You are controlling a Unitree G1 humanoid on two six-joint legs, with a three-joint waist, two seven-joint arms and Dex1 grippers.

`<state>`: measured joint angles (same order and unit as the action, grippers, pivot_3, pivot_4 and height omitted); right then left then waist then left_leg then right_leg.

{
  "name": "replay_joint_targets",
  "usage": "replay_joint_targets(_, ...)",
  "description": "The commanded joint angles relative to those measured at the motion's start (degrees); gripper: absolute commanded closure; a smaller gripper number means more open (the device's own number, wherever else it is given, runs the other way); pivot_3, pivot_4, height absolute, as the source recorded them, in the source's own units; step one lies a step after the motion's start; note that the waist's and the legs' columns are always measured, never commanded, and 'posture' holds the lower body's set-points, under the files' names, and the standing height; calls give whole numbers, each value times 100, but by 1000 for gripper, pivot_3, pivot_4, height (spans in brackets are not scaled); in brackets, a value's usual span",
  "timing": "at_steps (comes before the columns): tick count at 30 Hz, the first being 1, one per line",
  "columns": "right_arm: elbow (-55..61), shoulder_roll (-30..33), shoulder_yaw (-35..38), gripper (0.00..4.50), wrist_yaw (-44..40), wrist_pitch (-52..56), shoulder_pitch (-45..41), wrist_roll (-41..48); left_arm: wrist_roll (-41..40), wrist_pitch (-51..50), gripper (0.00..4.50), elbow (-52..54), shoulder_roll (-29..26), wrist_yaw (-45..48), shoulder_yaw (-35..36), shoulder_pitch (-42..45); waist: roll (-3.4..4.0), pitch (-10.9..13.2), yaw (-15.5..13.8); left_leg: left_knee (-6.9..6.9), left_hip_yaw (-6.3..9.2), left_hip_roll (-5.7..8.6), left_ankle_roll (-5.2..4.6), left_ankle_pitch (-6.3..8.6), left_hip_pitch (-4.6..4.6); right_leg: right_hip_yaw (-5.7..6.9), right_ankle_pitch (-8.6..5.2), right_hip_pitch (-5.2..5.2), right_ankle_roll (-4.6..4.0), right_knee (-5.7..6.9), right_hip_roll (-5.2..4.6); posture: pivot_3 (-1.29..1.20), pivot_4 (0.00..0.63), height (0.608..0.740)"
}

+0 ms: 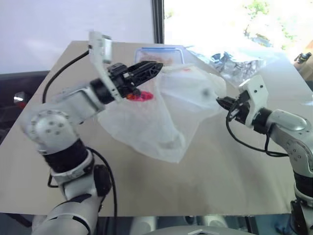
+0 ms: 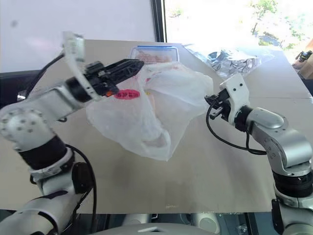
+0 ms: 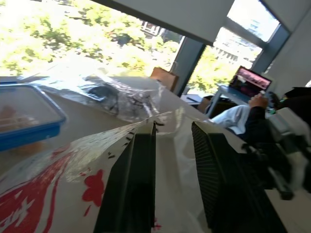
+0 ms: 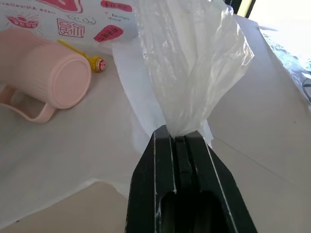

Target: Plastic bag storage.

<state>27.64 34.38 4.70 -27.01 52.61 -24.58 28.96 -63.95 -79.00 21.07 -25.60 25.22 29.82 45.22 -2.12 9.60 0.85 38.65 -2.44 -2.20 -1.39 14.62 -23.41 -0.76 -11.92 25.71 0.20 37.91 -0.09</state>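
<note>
On the beige table (image 1: 220,181), just in front of the blue-lidded clear food box (image 1: 157,53), the large translucent white plastic bag with red printing (image 1: 161,112) lies loosely spread, so I judge storage barely begun. Right gripper (image 4: 179,138) jaws are clamped on a gathered bag corner; left gripper (image 3: 172,145) jaws stand apart over the film. My right wrist view alone reveals a pink ribbed cup (image 4: 46,77) inside the bag.

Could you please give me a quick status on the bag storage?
Right pincer shut on plastic bag. Left pincer open, bag film between its fingers. Cup lying inside the bag; blue-lidded box behind.
</note>
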Motion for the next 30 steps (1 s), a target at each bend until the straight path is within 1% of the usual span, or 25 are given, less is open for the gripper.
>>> replay_joint_targets(1, 40, -8, 17, 4500, -3, -204, -98, -67, -1662, -464, 1361, -149, -612, 286, 93, 42, 0, 0, -4, 1, -1, 0, 0, 0, 1, -1, 0, -1, 0, 0, -1, 0, 150, 740)
replay_joint_targets(2, 19, -19, 14, 4500, 9, -206, -99, -77, -1928, -515, 971, -146, -832, 327, 0, -55, 0, 0, -4, 1, -2, 1, 0, 0, 1, -2, -1, -1, 1, 0, -2, 0, 150, 740)
replay_joint_targets(4, -15, -37, 14, 4500, 35, -217, -98, -109, -2298, -538, 971, -1, -1215, 427, -220, -254, 0, 0, -6, 1, -6, 1, 0, 0, 2, -6, 0, -1, 1, -1, -4, 0, 150, 740)
replay_joint_targets(5, -24, -47, 19, 4500, 49, -218, -96, -123, -2327, -510, 971, 138, -1396, 499, -346, -359, 0, 0, -7, 0, -8, 2, 0, 0, 3, -8, 0, -1, 0, 0, -4, 0, 150, 740)
replay_joint_targets(6, -44, -57, 19, 4500, 58, -221, -105, -136, -2006, -366, 971, 469, -1656, 760, -575, -518, 0, 0, -8, 0, -8, 2, 0, 0, 5, -8, 1, -2, -1, 0, -4, 0, 150, 740)
replay_joint_targets(7, -55, -66, 17, 4500, 62, -221, -108, -143, -1326, 93, 971, 956, -2052, 1243, -956, -796, 0, 0, -8, 0, -8, 2, 0, 0, 5, -8, 0, -2, -1, 0, -4, 0, 150, 740)
replay_joint_targets(9, -37, -89, 12, 4500, 65, -216, -88, -140, -106, 1090, 971, 1485, -2565, 1854, -1598, -1136, 1, 0, -7, -3, -14, 5, 2, 0, 8, -12, 3, -2, -7, -1, 0, 0, 150, 740)
replay_joint_targets(11, 9, -94, -5, 4500, 64, -206, -54, -137, 721, 1957, 971, 1602, -2889, 2368, -2092, -1298, 1, 0, -35, -18, -30, 8, 4, -1, 26, -18, 2, -6, -8, 0, -1, 0, 150, 740)
replay_joint_targets(12, 25, -96, -12, 4500, 64, -200, -49, -135, 1403, 2623, 971, 1629, -3115, 2720, -2509, -1374, 1, 0, -47, -18, -30, 9, 3, -1, 29, -19, 1, -8, -9, -1, -1, 0, 150, 740)
replay_joint_targets(13, 30, -97, -19, 4500, 65, -196, -51, -136, 1897, 3122, 971, 1614, -3259, 2982, -2797, -1436, 2, 0, -50, -18, -31, 8, 2, 0, 30, -19, -1, -9, -9, -2, 2, 0, 150, 740)
replay_joint_targets(15, 14, -89, -41, 4500, 62, -200, -77, -150, 2501, 3824, 971, 1517, -3388, 3391, -3186, -1467, 3, 0, -47, -23, -42, 11, 1, 0, 38, -19, -3, -11, -8, -3, 6, 0, 150, 740)
replay_joint_targets(19, -73, -55, -185, 4500, 61, -211, -171, -251, 3276, 4843, 971, 1085, -3343, 4028, -3650, -1194, 3, 0, -35, -24, -50, 7, 0, 1, 39, -24, -11, -9, 8, -4, 7, 0, 150, 740)
replay_joint_targets(21, -182, -85, -268, 4500, 93, -192, -279, -313, 3537, 5216, 971, 836, -3197, 4258, -3837, -906, 3, 0, -31, -23, -51, 9, -1, 1, 39, -24, -11, -9, 9, -4, 10, 0, 150, 740)
replay_joint_targets(22, -239, -110, -313, 4500, 114, -189, -345, -348, 3426, 5090, 971, 736, -3081, 4320, -3863, -690, 3, 0, -30, -23, -51, 8, -1, 1, 39, -23, -11, -9, 10, -4, 11, 0, 150, 740)
replay_joint_targets(24, -321, -160, -380, 4500, 136, -189, -441, -391, 2558, 3968, 971, 565, -2791, 4079, -3684, -196, 1, 1, -37, -21, -49, 8, -2, 2, 37, -23, -11, -9, 11, -4, 12, 0, 150, 740)
replay_joint_targets(25, -372, -195, -416, 4500, 149, -203, -481, -416, 1595, 2964, 971, 338, -2693, 3878, -3452, 131, 1, 2, -38, -16, -44, 7, -2, 2, 31, -20, -11, -9, 13, -4, 12, 0, 150, 740)
replay_joint_targets(26, -419, -227, -452, 4500, 157, -216, -513, -449, 800, 2148, 971, 127, -2667, 3763, -3257, 375, 1, 2, -21, -10, -39, 6, -3, 2, 23, -20, -11, -6, 13, -3, 12, 0, 150, 740)
replay_joint_targets(27, -475, -249, -502, 4500, 161, -240, -542, -503, -23, 1275, 971, -213, -2759, 3726, -3101, 601, 1, 2, -4, -5, -30, 0, -4, 3, 14, -20, -12, -2, 18, -3, 12, 0, 150, 740)
replay_joint_targets(28, -526, -270, -537, 4500, 165, -264, -565, -548, -591, 569, 971, -543, -2838, 3649, -2984, 746, 2, 2, 20, -3, -29, -1, -8, 4, 11, -18, -14, 0, 20, -3, 13, 0, 150, 740)
replay_joint_targets(30, -604, -293, -577, 4500, 165, -299, -593, -616, -1135, -207, 971, -850, -2968, 3377, -2844, 793, 6, 3, 77, -5, -34, -1, -12, 7, 20, -18, -18, 0, 25, -3, 17, 0, 150, 740)
